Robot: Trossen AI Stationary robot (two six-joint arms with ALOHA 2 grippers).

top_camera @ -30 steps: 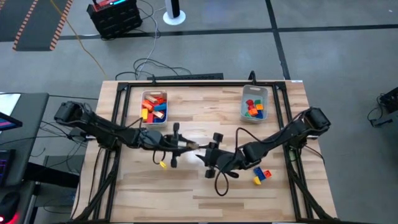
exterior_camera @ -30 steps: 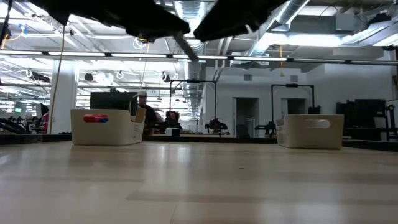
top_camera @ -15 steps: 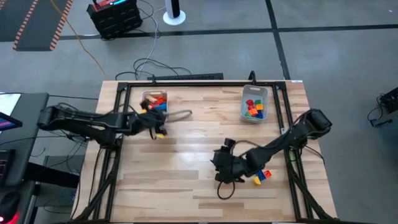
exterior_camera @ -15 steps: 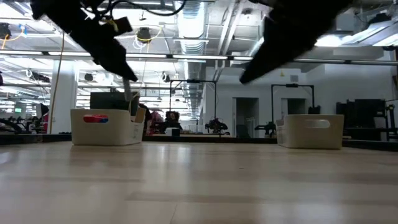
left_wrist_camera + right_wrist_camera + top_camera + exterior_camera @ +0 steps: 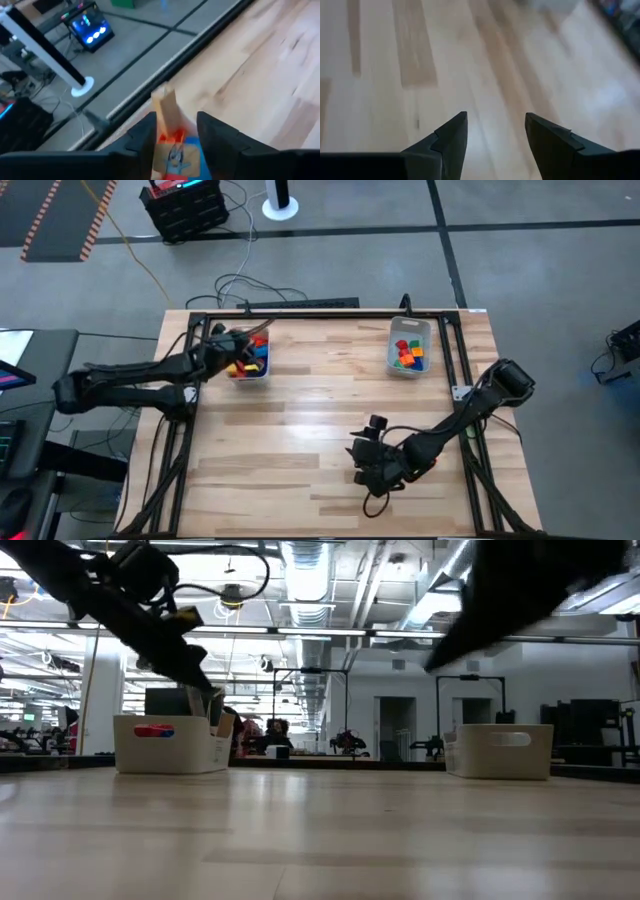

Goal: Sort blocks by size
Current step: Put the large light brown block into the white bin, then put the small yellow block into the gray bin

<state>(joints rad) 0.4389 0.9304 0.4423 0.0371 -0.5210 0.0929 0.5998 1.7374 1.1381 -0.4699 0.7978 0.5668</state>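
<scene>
The left clear bin (image 5: 250, 370) at the table's far left holds red, orange, yellow and blue blocks (image 5: 246, 362). The right clear bin (image 5: 408, 350) at the far right holds several red, green, blue and orange blocks (image 5: 407, 356). My left gripper (image 5: 240, 343) is open above the left bin. In the left wrist view a tan bar (image 5: 165, 107) stands on end between its fingers (image 5: 175, 132), above red and blue blocks (image 5: 172, 150). My right gripper (image 5: 362, 465) is open and empty above the bare table near the front, as its wrist view (image 5: 495, 130) shows. My left gripper is open with the tan bar's lower part (image 5: 164, 122) close to the inner side of one finger (image 5: 147, 135). I cannot tell whether the finger touches the bar. The fingers slant down toward the left bin from the table's left side.
In the low view the left bin (image 5: 170, 745) and the right bin (image 5: 500, 750) stand at the table's far edge. Bare wood lies between and in front of them. A black frame rail (image 5: 320, 315) runs along the far edge.
My left gripper has swung from the table's middle toward the far left corner and now hangs over the left bin. My right gripper has drawn back toward the near edge and a little to the right. Its arm now covers the loose blocks near the right edge.
</scene>
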